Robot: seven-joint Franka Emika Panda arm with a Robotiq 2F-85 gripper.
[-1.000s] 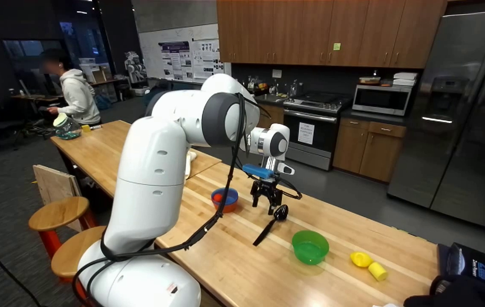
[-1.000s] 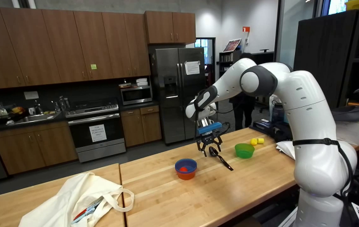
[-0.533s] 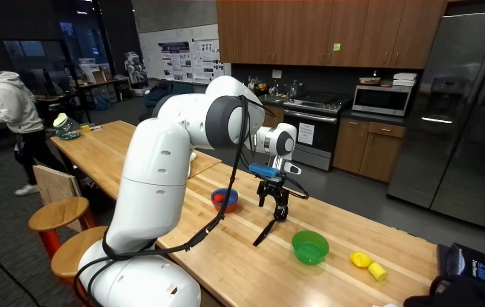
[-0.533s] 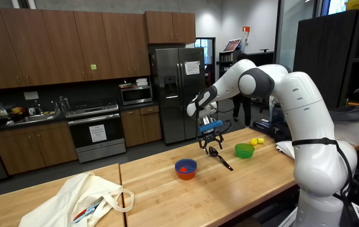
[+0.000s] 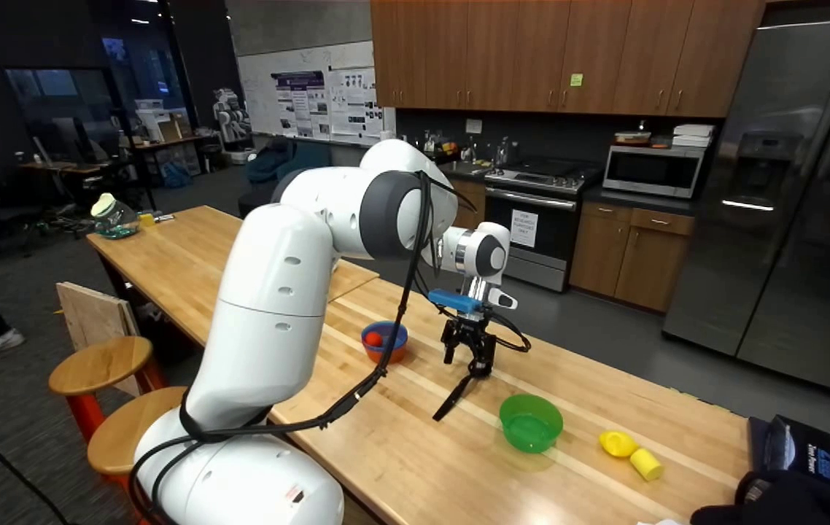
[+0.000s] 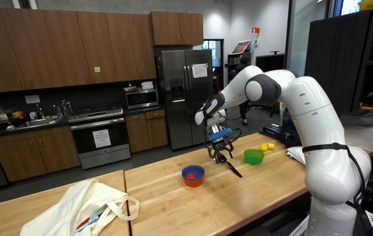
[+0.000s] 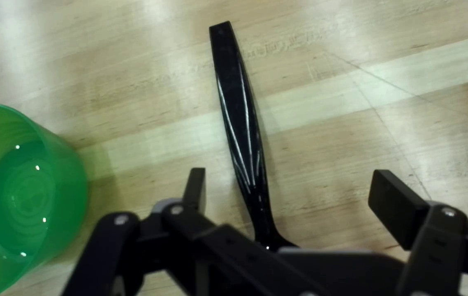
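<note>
– Hazards, left to right, wrist view?
– Green translucent plastic bowl (image 7: pixel 68 176), near your black two-finger gripper (image 7: pixel 294 197): a sideways swing could knock it. Jaws wide, holding nothing; uneven closing could twist the glossy black plastic spoon (image 7: pixel 244 135) between them.
– Its appearance?
– Ridged handle, blunt end, narrowing toward your gripper; head hidden there.

Microwave (image 6: pixel 141 99) beside a dark refrigerator (image 6: pixel 181 113)

Black spoon (image 7: pixel 245 135): one
Bowls (image 5: pixel 530 429): three
Red ball (image 5: pixel 373 338): one
Yellow objects (image 5: pixel 646 464): two
Stools (image 5: pixel 100 364): two
Tote bag (image 6: pixel 63 208): one
</note>
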